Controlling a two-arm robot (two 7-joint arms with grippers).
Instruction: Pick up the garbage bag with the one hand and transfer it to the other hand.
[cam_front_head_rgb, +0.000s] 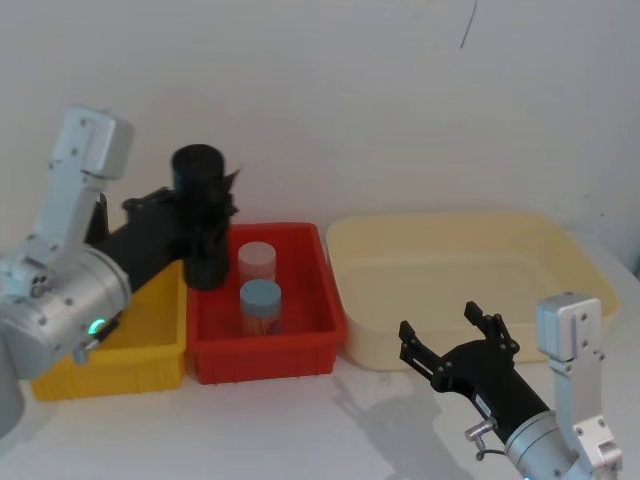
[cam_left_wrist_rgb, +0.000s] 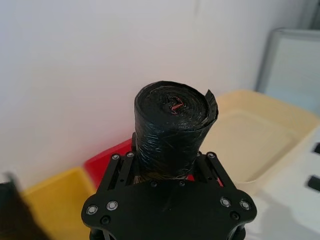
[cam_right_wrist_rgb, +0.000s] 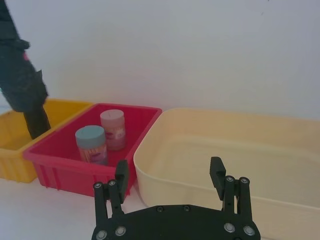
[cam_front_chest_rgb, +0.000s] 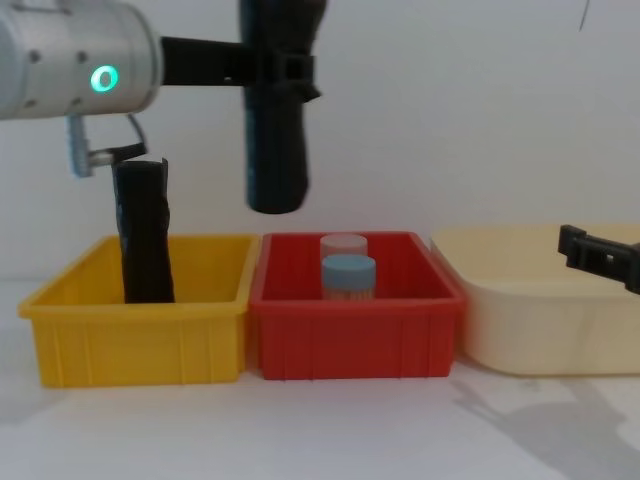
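Chest view gives the stage well: the left gripper (cam_front_chest_rgb: 283, 68) has its jaws pinching the bag (cam_front_chest_rgb: 275, 150) about the middle, and the roll hangs upright, clear above the border between the yellow bin (cam_front_chest_rgb: 140, 345) and the red bin (cam_front_chest_rgb: 350, 340). So I judge the pick is done and the handover not yet begun. The right gripper (cam_front_head_rgb: 440, 322) sits low over the bench (cam_front_head_rgb: 300, 430), before the cream tub (cam_front_head_rgb: 372, 345), jaws spread, well apart from the bag. Next the two must meet, and the right jaws should take the free lower part before the left ones let go. The bag is a thick black roll, tightly wound, with shiny wrinkled film and a loose flap at its top.
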